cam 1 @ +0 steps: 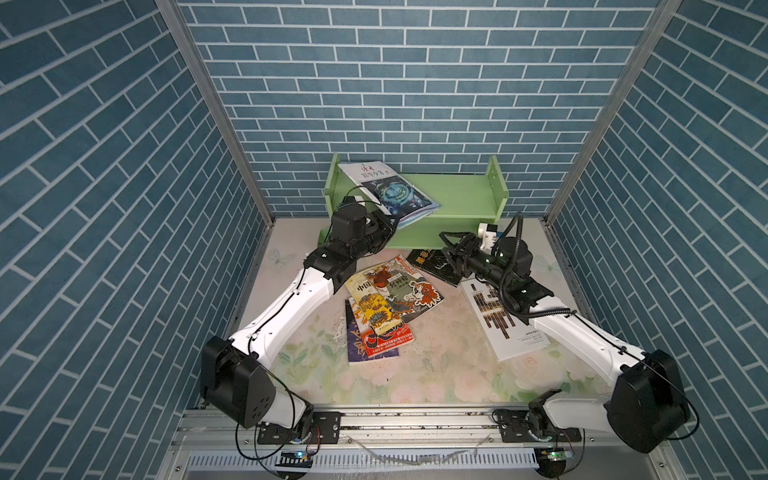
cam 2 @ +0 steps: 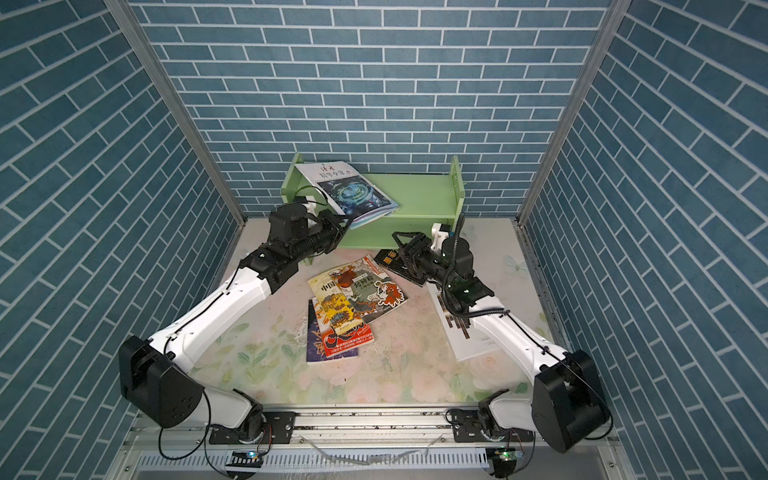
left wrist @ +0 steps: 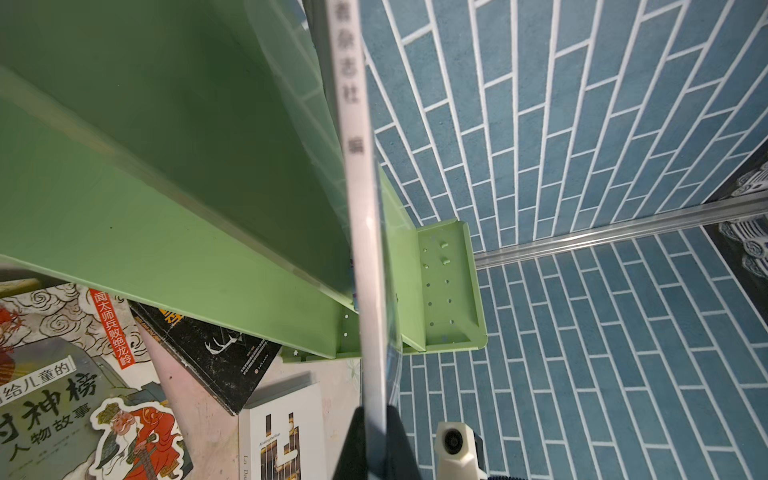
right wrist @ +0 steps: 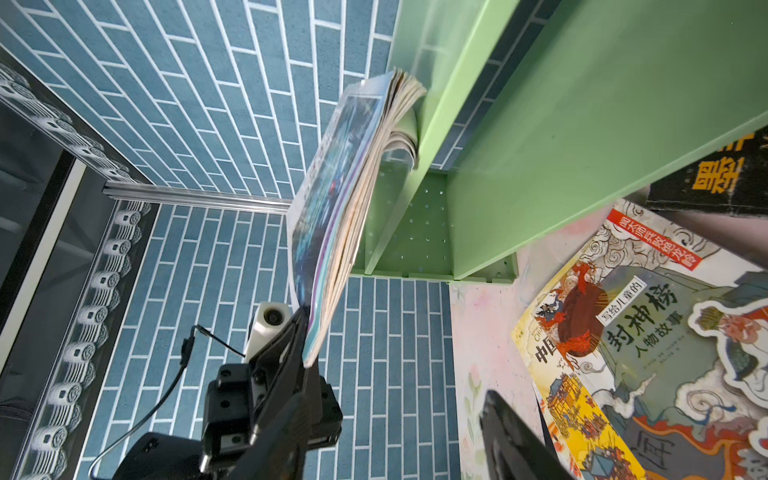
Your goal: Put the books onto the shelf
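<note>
Placing step for one book, by the look of it. Pinches the blue-covered paperback (cam 1: 392, 191) at its near corner with the left hand (cam 1: 387, 219), pressed together on cover and pages. Holds it tilted over the left end of the light-green shelf (cam 1: 461, 193), far end raised beside the left side panel, spine (left wrist: 358, 166) edge-on in the left wrist view. Shows fanned pages (right wrist: 405, 108) right at the front edge of the upper board in the right wrist view; touching or not, cannot tell.

Hovers the right hand (cam 1: 449, 249) spread and empty above the black book with antlers (cam 1: 430, 266), just in front of the shelf. Leaves on the floral surface (cam 1: 436, 374) the white book with dark bars (cam 1: 503, 332), partly under the right arm, and an overlapping pile of illustrated paperbacks (cam 1: 395, 295) in the middle. Nothing seen standing in the tiers that show.

Next, probably: calls for swinging the paperback round so one edge lands on a board between the side panels, then letting go. Needs care that the floppy pages do not catch on the board edge. Could use the free right hand to steady it.
</note>
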`<state>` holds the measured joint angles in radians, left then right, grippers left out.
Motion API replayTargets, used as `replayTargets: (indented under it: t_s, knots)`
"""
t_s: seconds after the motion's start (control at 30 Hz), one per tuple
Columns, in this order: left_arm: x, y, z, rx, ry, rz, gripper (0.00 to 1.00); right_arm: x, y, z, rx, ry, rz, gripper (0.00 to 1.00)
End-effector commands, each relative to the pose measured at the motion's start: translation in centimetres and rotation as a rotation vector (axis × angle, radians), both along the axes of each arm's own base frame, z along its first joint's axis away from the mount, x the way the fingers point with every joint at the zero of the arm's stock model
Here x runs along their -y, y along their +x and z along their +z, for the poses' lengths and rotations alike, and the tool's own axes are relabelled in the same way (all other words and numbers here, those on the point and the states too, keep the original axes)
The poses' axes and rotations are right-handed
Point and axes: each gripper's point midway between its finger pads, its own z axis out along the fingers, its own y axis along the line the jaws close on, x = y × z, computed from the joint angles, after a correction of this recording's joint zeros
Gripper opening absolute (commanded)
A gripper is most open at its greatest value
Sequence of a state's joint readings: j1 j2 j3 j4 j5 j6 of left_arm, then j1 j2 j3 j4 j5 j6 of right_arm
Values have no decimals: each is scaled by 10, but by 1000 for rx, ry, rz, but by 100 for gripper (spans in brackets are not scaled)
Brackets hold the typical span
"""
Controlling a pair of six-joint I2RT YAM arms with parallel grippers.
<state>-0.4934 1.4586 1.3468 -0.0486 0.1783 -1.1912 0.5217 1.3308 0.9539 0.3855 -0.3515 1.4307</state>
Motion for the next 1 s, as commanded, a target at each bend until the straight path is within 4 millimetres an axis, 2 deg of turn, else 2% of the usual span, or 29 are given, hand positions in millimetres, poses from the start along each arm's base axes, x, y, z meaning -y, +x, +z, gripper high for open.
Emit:
replayTargets:
  t_s: [0.0, 0.1, 0.37, 0.67, 0.73, 0.9, 0.97]
  knots:
    - [-8, -3, -15, -52, 16, 45, 0, -10, 12, 26, 92, 20, 8, 67]
    - [-9, -4, -25, -79, -12, 56, 0, -20, 23, 24, 81, 23, 23, 67]
    - [-2, -5, -29, -119, -64, 32, 0, -57, 46, 11, 12, 50, 73, 61]
    - [9, -6, -33, -141, -139, 18, 0, -73, 56, 10, -3, 44, 86, 53]
    - [13, -7, -33, -138, -137, 14, 0, -78, 58, 12, -1, 48, 99, 49]
    - [24, -9, -36, -145, -165, -18, 0, -89, 59, 9, -16, 45, 131, 19]
    - [24, -13, -37, -145, -164, -28, 11, -87, 56, 4, -29, 29, 132, 4]
